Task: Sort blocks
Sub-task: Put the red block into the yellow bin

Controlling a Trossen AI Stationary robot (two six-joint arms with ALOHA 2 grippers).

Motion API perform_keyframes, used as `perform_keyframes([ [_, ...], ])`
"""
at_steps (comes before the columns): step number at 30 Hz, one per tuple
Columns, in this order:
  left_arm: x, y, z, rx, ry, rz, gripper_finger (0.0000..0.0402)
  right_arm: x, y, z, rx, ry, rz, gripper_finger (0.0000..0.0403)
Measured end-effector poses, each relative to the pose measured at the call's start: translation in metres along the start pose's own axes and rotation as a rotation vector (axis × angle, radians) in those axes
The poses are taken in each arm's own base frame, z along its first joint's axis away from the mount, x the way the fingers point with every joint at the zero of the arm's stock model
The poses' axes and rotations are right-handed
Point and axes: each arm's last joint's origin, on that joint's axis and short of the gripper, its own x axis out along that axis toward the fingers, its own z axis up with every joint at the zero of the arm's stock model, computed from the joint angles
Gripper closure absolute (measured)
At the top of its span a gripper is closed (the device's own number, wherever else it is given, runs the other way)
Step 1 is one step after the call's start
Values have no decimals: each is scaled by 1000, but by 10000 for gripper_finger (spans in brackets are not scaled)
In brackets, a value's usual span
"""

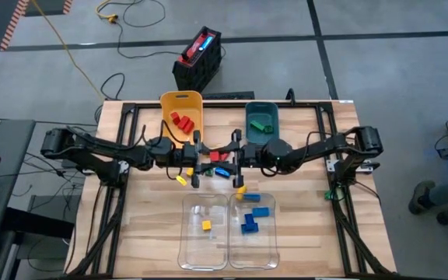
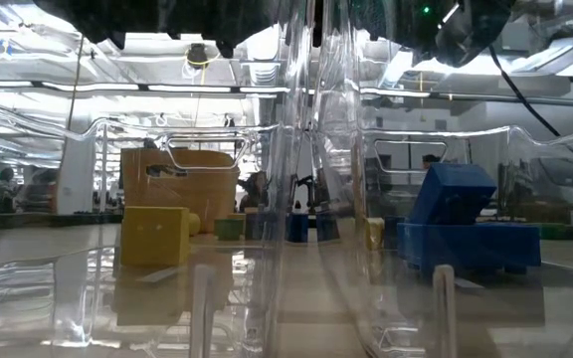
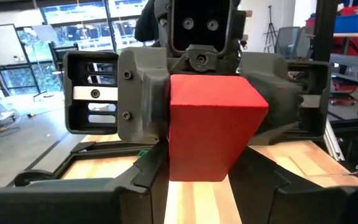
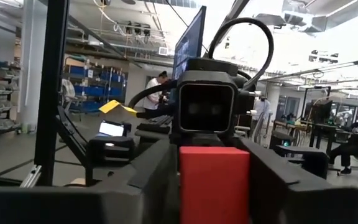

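Note:
Above the middle of the table my left gripper [image 1: 201,161] and my right gripper [image 1: 236,155] meet head-on, the left shut on one red block [image 3: 207,124], the right letting go of it. The right wrist view shows the same red block [image 4: 215,183]. Loose on the wood below them lie a blue block [image 1: 222,172], a green block and three yellow blocks [image 1: 181,180] [image 1: 239,189]. Red blocks [image 1: 180,120] rest in the yellow bin [image 1: 183,99] and green blocks [image 1: 260,124] in the teal bin [image 1: 261,107]. One clear bin holds a yellow block [image 1: 206,225], the other blue blocks [image 1: 251,218]. My left gripper has the red block's near end [image 3: 197,171] between its two fingers, coming level from the table's left. The block is lifted clear of the table. My right gripper is letting go of the block's opposite end [image 4: 215,162], coming level from the table's right. The block sits straight between them, off the table.
The two clear bins [image 1: 228,257] stand side by side at the near edge, and they fill the low view. The yellow and teal bins stand at the far edge. A black and red case [image 1: 199,58] lies on the floor beyond. People stand in the room behind.

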Motion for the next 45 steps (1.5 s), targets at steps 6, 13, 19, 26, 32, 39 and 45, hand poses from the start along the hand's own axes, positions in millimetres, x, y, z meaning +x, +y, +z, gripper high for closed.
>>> perform_keyframes([
  [6, 0, 0, 0, -14, 6, 10, 274, 0, -1, 3, 7, -3, 5, 135],
  [13, 0, 4, -3, -35, 34, 20, 274, -6, -6, 31, -73, -32, -66, 118],
  [19, -3, 8, -6, -51, 92, 31, 274, -19, -15, 61, -115, 74, -171, 117],
  [26, -52, 52, 15, -99, 262, 214, 274, -53, 5, 82, -158, 209, -222, 117],
  [32, -93, 97, 10, -172, 429, 503, 274, -87, 31, 85, -159, 172, -236, 117],
  [39, -90, 151, -14, -278, 621, 596, 274, -95, 34, 86, -147, 101, -257, 117],
  [45, -81, 191, -39, -371, 878, 538, 273, -96, 37, 83, -154, 126, -244, 117],
])
